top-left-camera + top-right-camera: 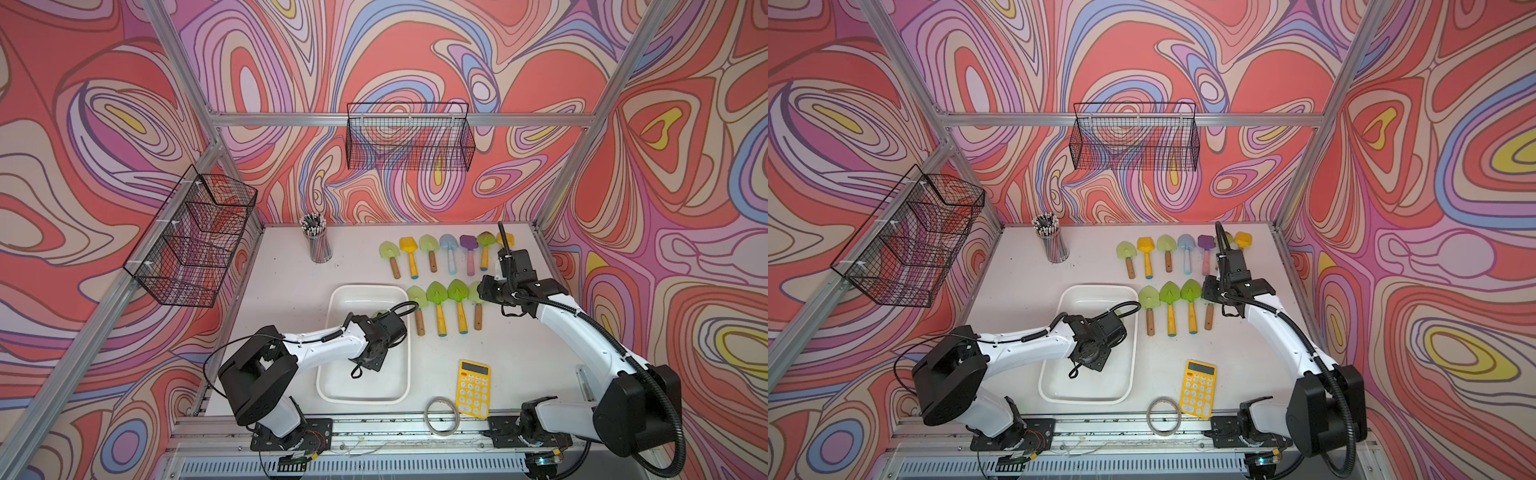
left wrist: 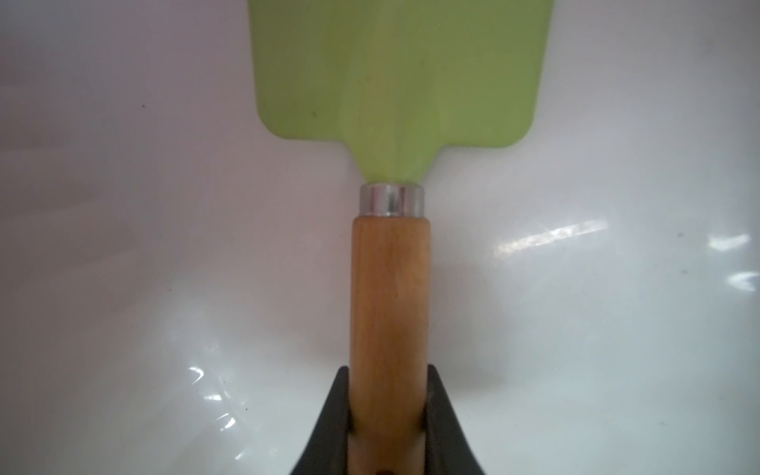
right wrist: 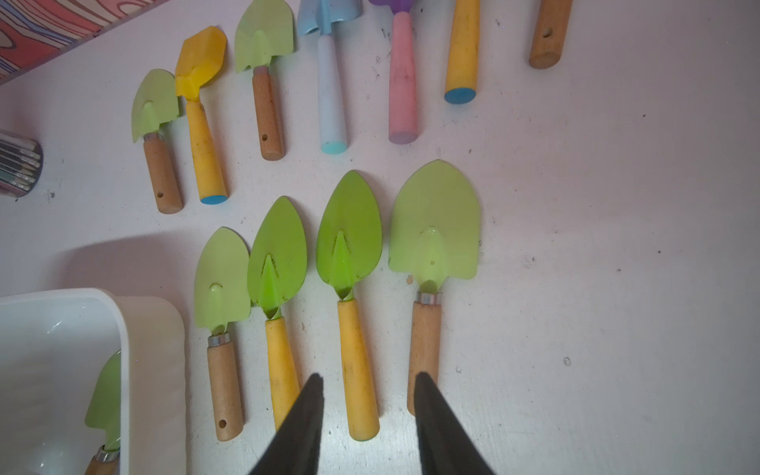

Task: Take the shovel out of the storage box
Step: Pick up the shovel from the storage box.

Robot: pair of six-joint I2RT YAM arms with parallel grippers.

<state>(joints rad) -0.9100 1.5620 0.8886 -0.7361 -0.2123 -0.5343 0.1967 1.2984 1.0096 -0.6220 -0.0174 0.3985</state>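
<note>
Inside box point(image 2: 575, 329), left hand point(image 2: 388, 395) on shovel point(image 2: 390, 288)

swirly pink-red walls point(image 1: 415, 50), aluminium frame point(image 1: 291, 119), black wire baskets point(image 1: 409, 137), white table point(image 1: 286, 295)

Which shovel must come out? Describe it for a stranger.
Find the white storage box on the table. One shovel is inside it, pale green blade, wooden handle, gripped by the left end effector. Every other shovel lies outside, in rows.
</note>
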